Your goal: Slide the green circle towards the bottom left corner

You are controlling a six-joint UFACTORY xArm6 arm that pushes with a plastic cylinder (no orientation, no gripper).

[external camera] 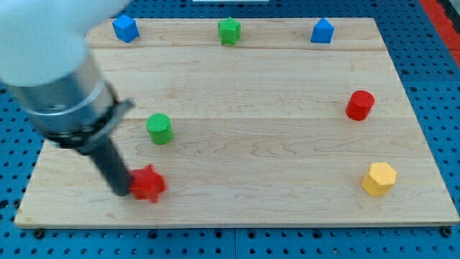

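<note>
The green circle (pixel 159 128) is a short green cylinder on the left part of the wooden board (pixel 244 93). My rod comes down from the view's upper left, and my tip (pixel 123 191) rests on the board below and to the left of the green circle. My tip touches the left side of a red star block (pixel 148 183). The green circle stands apart from the rod, a little to its right.
A blue block (pixel 125 28), a green star block (pixel 229 31) and a blue block (pixel 323 32) line the view's top edge. A red cylinder (pixel 360 105) and a yellow hexagon (pixel 379 178) stand at the view's right.
</note>
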